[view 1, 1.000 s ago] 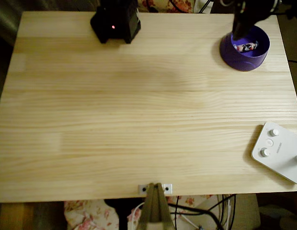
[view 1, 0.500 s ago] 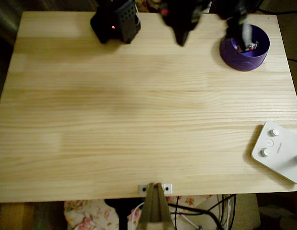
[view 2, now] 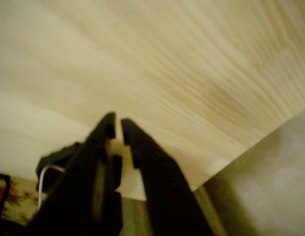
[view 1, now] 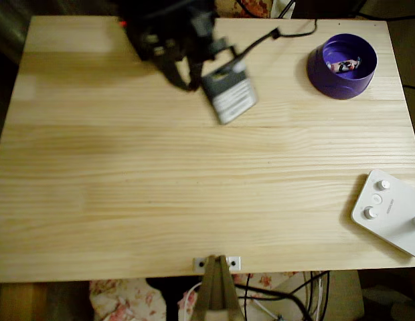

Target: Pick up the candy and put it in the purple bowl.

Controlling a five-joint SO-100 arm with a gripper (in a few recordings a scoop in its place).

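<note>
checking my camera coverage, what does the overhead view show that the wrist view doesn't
Overhead: the candy lying inside the bowl at the table's far right, a white knobbed device at the right edge, and the arm near the top left. Wrist: the gripper close up, jaws nearly shut with nothing between them. Both: the bare wooden table.

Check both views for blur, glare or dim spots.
Overhead view: arm motion-smeared, purple bowl and candy fairly sharp, warm dim light, corners dark. Wrist view: soft throughout, fingers a dark silhouette against the table.
</note>
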